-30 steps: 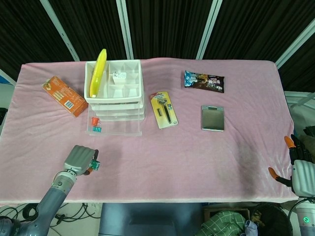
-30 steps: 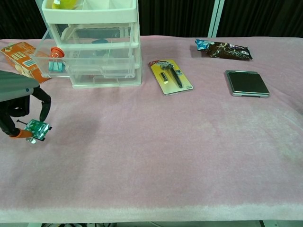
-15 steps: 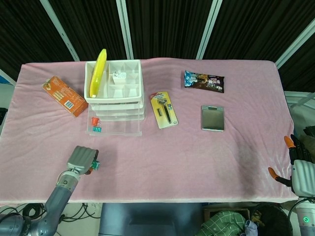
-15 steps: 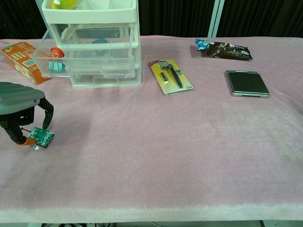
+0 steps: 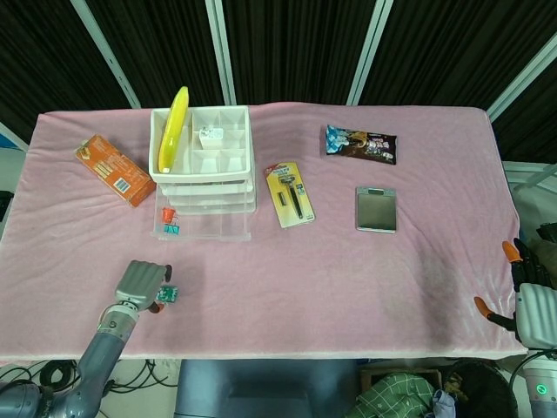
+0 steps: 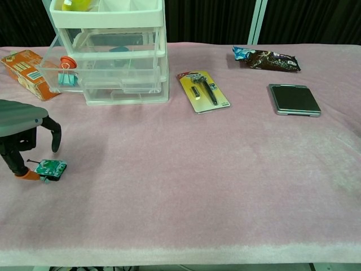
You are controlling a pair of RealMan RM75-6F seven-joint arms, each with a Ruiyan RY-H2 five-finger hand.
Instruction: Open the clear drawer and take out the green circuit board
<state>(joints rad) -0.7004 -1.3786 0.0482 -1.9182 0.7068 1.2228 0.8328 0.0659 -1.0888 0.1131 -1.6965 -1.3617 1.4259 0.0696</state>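
The left robot hand (image 6: 22,138), fingers seemingly apart, hovers over the green circuit board (image 6: 49,167) on pink cloth (image 6: 214,169).

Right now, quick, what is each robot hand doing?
Left hand: open, fingers spread over the green circuit board lying on the pink tablecloth.
Right hand: at the table's edge; open.

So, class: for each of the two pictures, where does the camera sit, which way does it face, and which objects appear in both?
Head view: high above the near edge, facing down on the table; shows left hand and right hand.
Chest view: low at the near edge, facing across; only the left hand.
Shared: green circuit board, clear drawer.
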